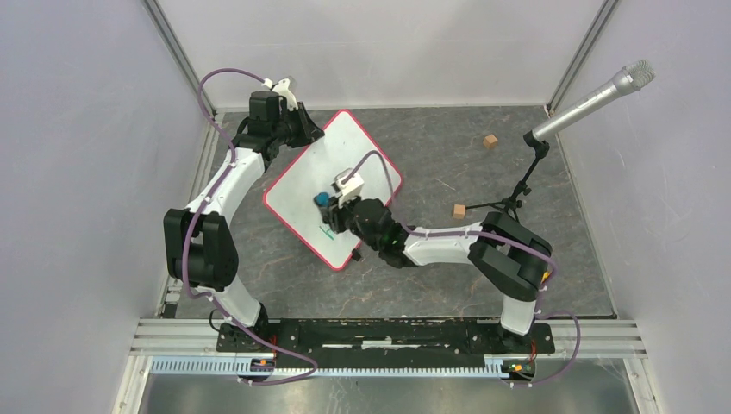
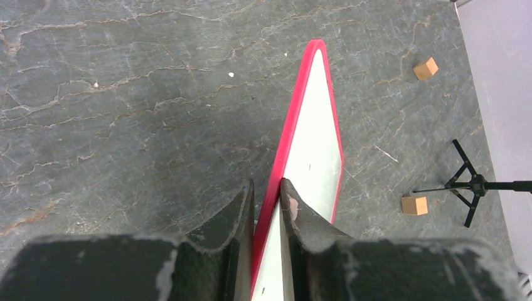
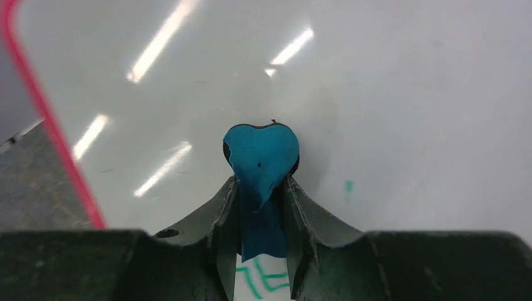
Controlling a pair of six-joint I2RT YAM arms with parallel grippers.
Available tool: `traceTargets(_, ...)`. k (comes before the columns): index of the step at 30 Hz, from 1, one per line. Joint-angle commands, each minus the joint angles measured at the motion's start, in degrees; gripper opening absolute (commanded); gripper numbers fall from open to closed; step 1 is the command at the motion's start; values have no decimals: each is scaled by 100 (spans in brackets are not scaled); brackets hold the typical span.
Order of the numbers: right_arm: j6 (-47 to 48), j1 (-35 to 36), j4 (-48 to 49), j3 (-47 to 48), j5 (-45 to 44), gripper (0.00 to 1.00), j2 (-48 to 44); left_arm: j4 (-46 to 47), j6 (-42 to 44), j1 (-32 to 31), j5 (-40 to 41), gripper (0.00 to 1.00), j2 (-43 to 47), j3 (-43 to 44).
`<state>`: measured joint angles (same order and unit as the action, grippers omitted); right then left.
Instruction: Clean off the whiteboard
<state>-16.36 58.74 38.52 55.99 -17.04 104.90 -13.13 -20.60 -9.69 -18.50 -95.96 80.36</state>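
The whiteboard [image 1: 332, 177], white with a thin red rim, lies tilted on the dark table. My left gripper [image 1: 303, 129] is shut on its far left rim; in the left wrist view the red rim [image 2: 295, 119] runs between the fingers [image 2: 295, 207]. My right gripper [image 1: 332, 210] is shut on a blue eraser [image 3: 260, 160] and presses it on the board surface [image 3: 408, 94]. Green handwriting [image 3: 263, 281] shows just in front of the eraser, with a small green speck [image 3: 349, 185] to the right. The green marks also show in the top view [image 1: 327, 231] near the board's near edge.
Two small wooden cubes [image 1: 490, 141] [image 1: 459, 211] lie right of the board. A microphone on a black tripod stand [image 1: 526, 185] stands at the right. Grey walls enclose the table on three sides.
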Motion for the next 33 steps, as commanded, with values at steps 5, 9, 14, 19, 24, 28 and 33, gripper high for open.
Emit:
traceTargets(5, 561, 312, 608, 161, 695, 33, 77, -111, -278, -94, -152, 21, 125, -68)
traceTargets(9, 385, 17, 697, -202, 460, 34, -163, -118, -278, -94, -165, 21, 117, -62)
traceTargets(14, -412, -658, 668, -616, 392, 34, -248, -120, -282, -94, -176, 21, 133, -54)
traceTargets(19, -677, -1224, 137, -629, 326, 34, -207, -120, -278, -94, -154, 21, 173, -68)
traceTargets(24, -305, -1084, 4, -343, 556, 34, -122, -111, -291, -94, -169, 21, 163, -66)
traceTargets(28, 61, -641, -178, 118, 618, 34, 81, -109, -294, -94, -163, 20, 163, -74)
traceTargets(33, 609, 60, -276, 619, 773, 34, 214, -109, -279, -94, -145, 21, 171, -82)
